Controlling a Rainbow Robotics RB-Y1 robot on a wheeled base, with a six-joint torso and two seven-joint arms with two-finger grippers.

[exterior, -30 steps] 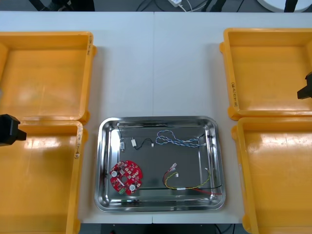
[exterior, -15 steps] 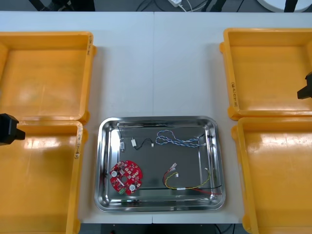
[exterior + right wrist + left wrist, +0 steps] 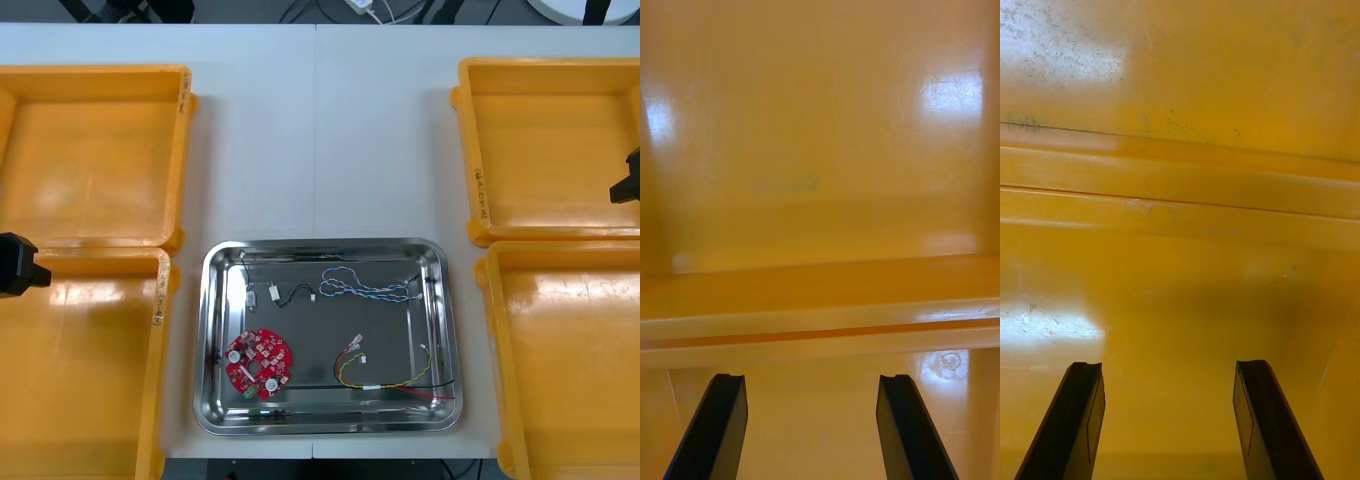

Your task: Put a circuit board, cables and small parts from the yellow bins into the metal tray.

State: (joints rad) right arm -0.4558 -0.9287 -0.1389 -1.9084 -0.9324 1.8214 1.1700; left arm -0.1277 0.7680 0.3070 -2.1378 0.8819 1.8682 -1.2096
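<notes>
The metal tray sits at the front middle of the table. Inside it lie a round red circuit board, a twisted blue and white cable, a short black cable, a red and yellow cable and a small metal part. My left gripper stands open over the adjoining rims of the two left yellow bins; its arm shows at the left edge. My right gripper is open above the adjoining rims of the right bins, its arm at the right edge.
Two yellow bins on the left and two on the right flank the tray; their floors look bare. Bare table stretches behind the tray between the bins.
The left arm has not moved. The right arm and the things in the tray have not moved.
</notes>
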